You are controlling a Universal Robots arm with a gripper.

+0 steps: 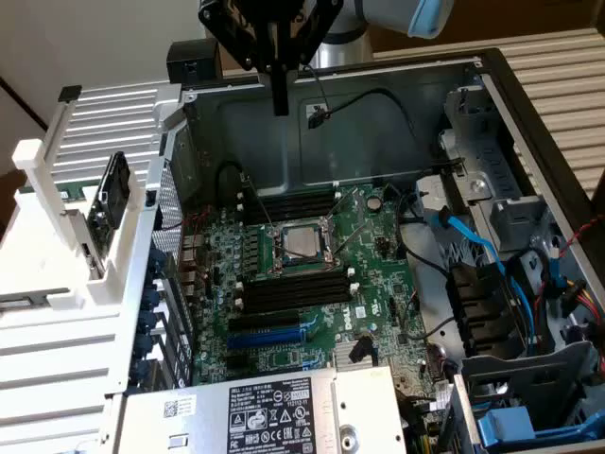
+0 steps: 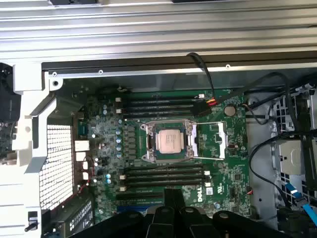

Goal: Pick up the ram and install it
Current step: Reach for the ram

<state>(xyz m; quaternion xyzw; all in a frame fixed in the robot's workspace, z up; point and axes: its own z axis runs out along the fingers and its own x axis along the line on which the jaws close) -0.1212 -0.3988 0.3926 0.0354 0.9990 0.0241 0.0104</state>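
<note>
Two banks of black memory slots [image 2: 158, 106] lie on either side of the processor socket [image 2: 168, 141] on the green motherboard [image 2: 225, 171]. In the wrist view you are looking down on them from well above.

Your gripper [image 1: 279, 106] hangs high over the rear wall of the open computer case [image 1: 255, 128], near the top of the exterior view and well apart from the board. Its fingers [image 2: 174, 198] are pressed together into one dark bar, so you have it closed.

As far as the exterior view lets you judge, the ram [image 1: 113, 189] is the dark flat stick leaning in the white holder [image 1: 28, 156] outside the case, at the exterior view's left. Its label and chips are too dim to make out there. It sits well apart from both the gripper and the slots.

Just beside the nearer bank of slots you can see a blue expansion slot [image 1: 269, 336]. A silver power supply [image 1: 369, 416] with a white label covers the near edge of the case. Blue cables [image 1: 468, 236] run through the drive bay at the exterior view's right.
</note>
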